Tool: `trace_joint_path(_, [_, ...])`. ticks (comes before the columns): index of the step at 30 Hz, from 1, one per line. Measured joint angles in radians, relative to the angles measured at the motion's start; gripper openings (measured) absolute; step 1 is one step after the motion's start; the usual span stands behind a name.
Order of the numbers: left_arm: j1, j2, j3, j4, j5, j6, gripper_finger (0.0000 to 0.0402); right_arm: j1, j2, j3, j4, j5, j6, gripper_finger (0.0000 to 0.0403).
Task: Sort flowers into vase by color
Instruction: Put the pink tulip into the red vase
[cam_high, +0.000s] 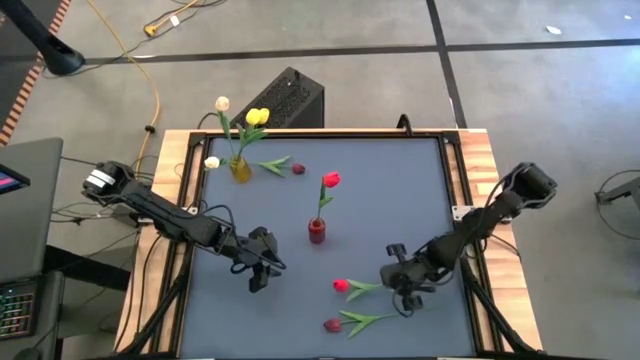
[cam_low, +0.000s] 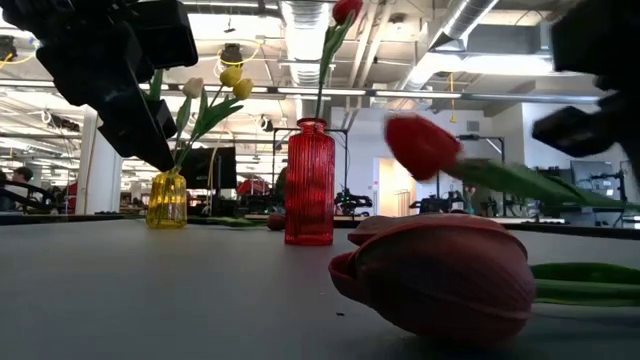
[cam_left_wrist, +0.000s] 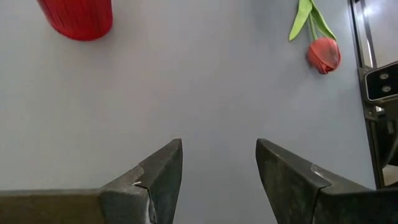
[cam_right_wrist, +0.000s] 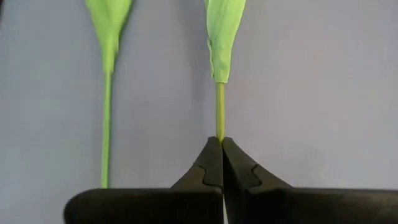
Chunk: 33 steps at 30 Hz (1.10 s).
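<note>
A red tulip (cam_high: 341, 286) hangs from my right gripper (cam_right_wrist: 221, 140), which is shut on its green stem near the table's front right (cam_high: 402, 290). In the low view its head (cam_low: 420, 145) floats above the table. Beside it a dark maroon tulip (cam_high: 333, 325) lies flat on its side near the front edge. The red vase (cam_high: 317, 231) holds one red tulip (cam_high: 330, 181). The yellow vase (cam_high: 240, 168) holds yellow and cream tulips. My left gripper (cam_high: 262, 280) hovers open left of centre, with nothing between its fingers (cam_left_wrist: 158, 177). My right gripper pinches the red tulip's bare stem (cam_right_wrist: 219, 127) just below the leaf, between its two fingertips. The fingers slant down from the table's right side, and the stem runs straight on from them. The tulip is lifted clear, head toward the table's left.
Another maroon tulip (cam_high: 297, 169) lies on the table beside the yellow vase. The lying maroon tulip's stem (cam_right_wrist: 106, 124) runs close beside the held one. The table's wooden side rails (cam_high: 480, 180) frame the grey mat.
</note>
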Motion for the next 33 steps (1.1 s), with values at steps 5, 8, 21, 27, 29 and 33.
trace_joint_path(5, [0.000,0.000,0.000,0.001,0.000,0.003,0.0192,-0.024,-0.070,0.002,0.093,0.060,0.000,0.0022])
trace_joint_path(8, [0.000,0.000,0.000,0.003,0.000,0.006,0.0192,-0.045,-0.142,0.002,0.120,0.133,0.003,0.0019])
trace_joint_path(21, [0.000,-0.030,0.000,0.090,-0.001,-0.009,0.0192,-0.188,-0.287,0.004,0.869,0.367,-0.426,0.0019])
trace_joint_path(27, [-0.003,-0.212,0.001,-0.007,-0.038,-0.001,0.0192,-0.268,-0.174,0.004,1.156,0.268,-0.617,0.0019])
trace_joint_path(29, [-0.011,-0.295,0.001,-0.080,-0.118,-0.002,0.0192,-0.294,-0.129,0.011,1.252,0.243,-0.659,0.0019])
trace_joint_path(33, [-0.037,-0.417,0.001,-0.137,-0.301,0.003,0.0192,-0.334,-0.022,0.050,1.383,0.184,-0.699,0.0019])
